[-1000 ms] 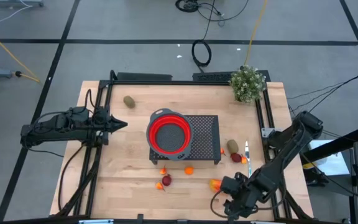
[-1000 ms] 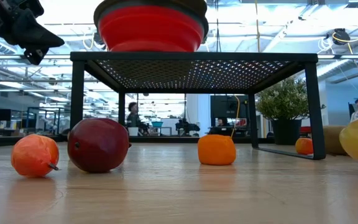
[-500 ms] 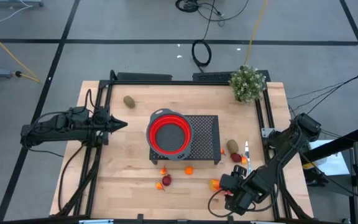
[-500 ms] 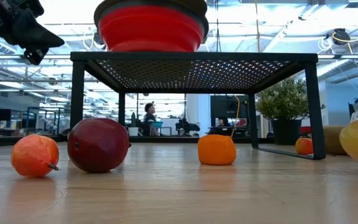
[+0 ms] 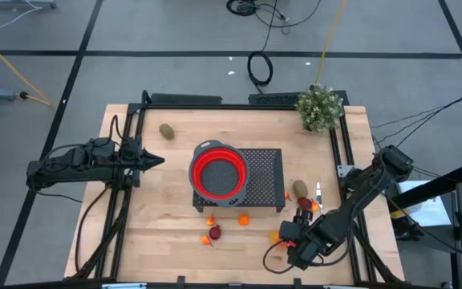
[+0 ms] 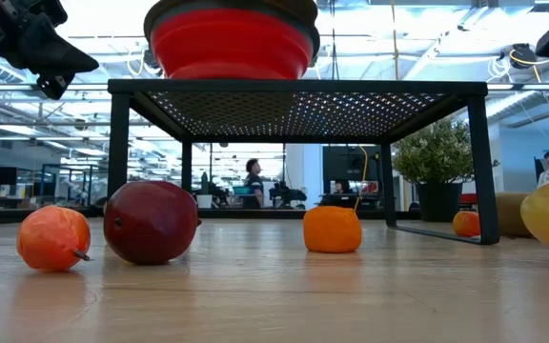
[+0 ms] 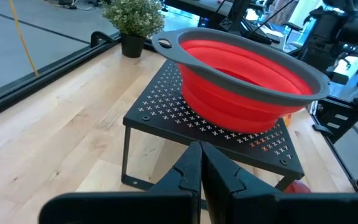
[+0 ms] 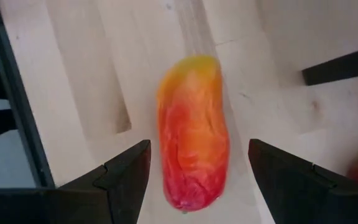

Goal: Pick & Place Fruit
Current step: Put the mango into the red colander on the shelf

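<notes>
The long red-orange-yellow fruit (image 8: 193,130) lies on the table near the front edge, with my right gripper (image 8: 199,149) open above it. The gripper points down, one finger on each side of the fruit, touching nothing. In the high view the gripper (image 5: 285,238) covers most of that fruit (image 5: 274,236). Two brown ovals (image 5: 167,130) (image 5: 300,188), dark red pieces (image 5: 215,232) (image 5: 305,203) and small orange balls (image 5: 244,218) lie on the wood. My left gripper (image 5: 156,160) waits shut at the table's left, above the wood.
A red bowl (image 5: 218,175) sits on a black mesh stand (image 5: 265,178) at the table's middle. A potted plant (image 5: 320,107) stands at the far right corner. A thin utensil (image 5: 318,193) lies right of the stand. Black rails (image 5: 337,144) run along the table's sides.
My right gripper has moved toward the table's far edge and a little down, onto the spot over the long fruit. It rolled about its own axis and stayed open. Its arm now shows at the low view's upper right. No fruit has moved.
</notes>
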You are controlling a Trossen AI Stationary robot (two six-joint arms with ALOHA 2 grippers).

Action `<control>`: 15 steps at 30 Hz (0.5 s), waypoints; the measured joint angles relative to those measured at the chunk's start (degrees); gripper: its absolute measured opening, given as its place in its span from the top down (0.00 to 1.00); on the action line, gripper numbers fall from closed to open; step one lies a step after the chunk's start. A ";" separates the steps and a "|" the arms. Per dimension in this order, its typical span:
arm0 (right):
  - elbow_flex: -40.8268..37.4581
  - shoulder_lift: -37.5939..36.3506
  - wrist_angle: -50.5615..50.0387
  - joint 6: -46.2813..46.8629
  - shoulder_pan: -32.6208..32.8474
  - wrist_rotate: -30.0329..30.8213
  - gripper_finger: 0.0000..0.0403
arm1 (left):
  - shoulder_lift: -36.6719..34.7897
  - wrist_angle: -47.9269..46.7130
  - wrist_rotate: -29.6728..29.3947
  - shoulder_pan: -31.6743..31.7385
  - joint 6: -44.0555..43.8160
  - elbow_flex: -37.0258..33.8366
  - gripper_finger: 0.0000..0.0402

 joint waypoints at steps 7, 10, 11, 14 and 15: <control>-2.87 0.02 3.90 1.07 -0.09 -0.93 0.34 | 0.00 0.00 0.00 0.00 -0.02 0.00 0.98; -3.43 0.02 4.49 1.21 -0.19 -0.90 0.34 | 0.00 0.00 0.00 0.00 -0.02 0.00 0.98; -3.67 0.02 4.54 1.57 -0.31 -0.93 0.34 | 0.00 -0.01 0.00 0.00 -0.02 0.00 0.98; -4.21 0.02 4.48 3.28 -0.33 -0.95 0.34 | 0.00 0.00 0.00 0.00 -0.03 0.00 0.98; -4.38 0.02 4.50 3.76 -0.33 -0.95 0.34 | 0.00 0.00 0.00 -0.02 -0.04 0.00 0.98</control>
